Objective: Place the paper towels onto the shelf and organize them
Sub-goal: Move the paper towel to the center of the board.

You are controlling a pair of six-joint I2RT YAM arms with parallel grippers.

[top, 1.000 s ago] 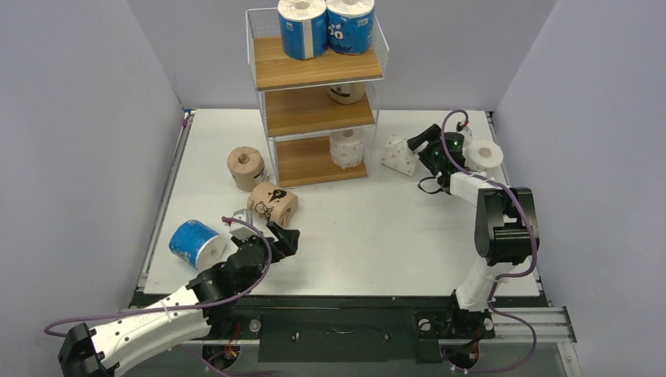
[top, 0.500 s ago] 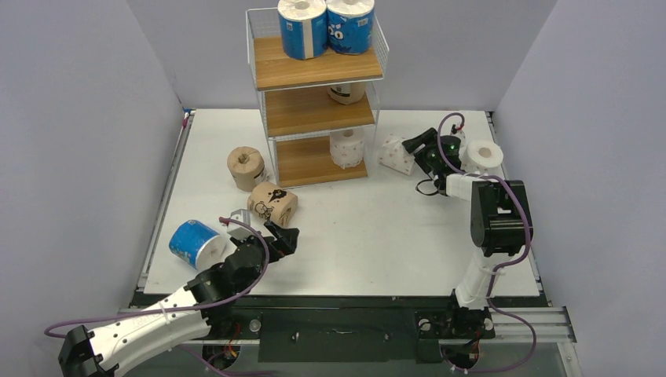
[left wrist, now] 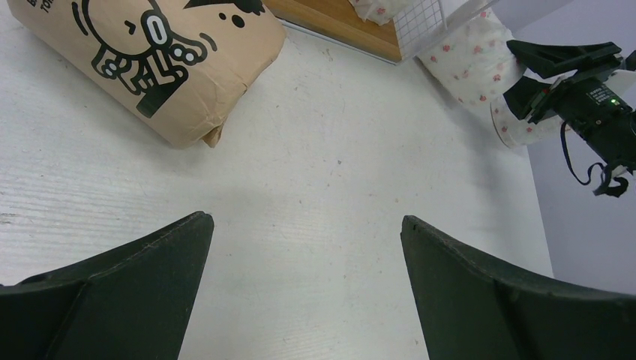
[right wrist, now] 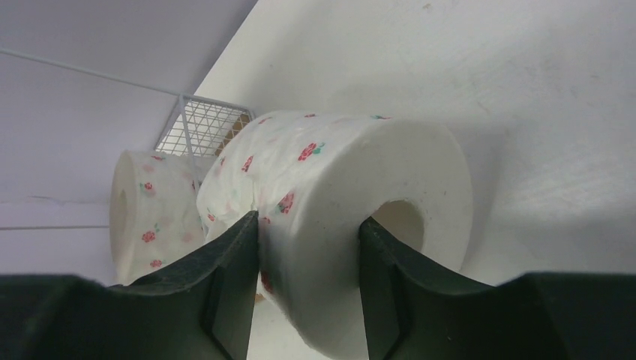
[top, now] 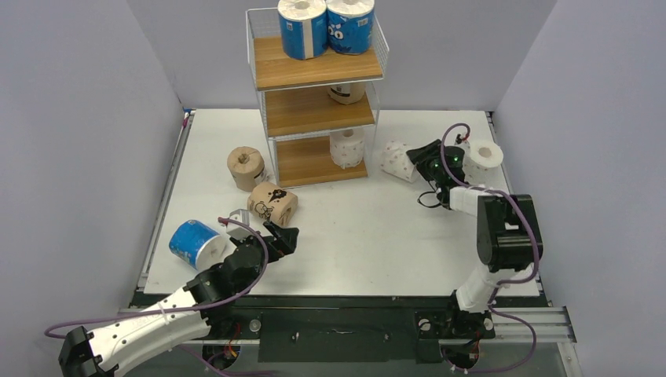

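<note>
Right wrist: white roll, axis horizontal

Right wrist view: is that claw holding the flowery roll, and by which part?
Yes: the right claw pinches the white flowered roll by its wall, one finger outside, the other at the hollow core. The left claw holds nothing.
</note>
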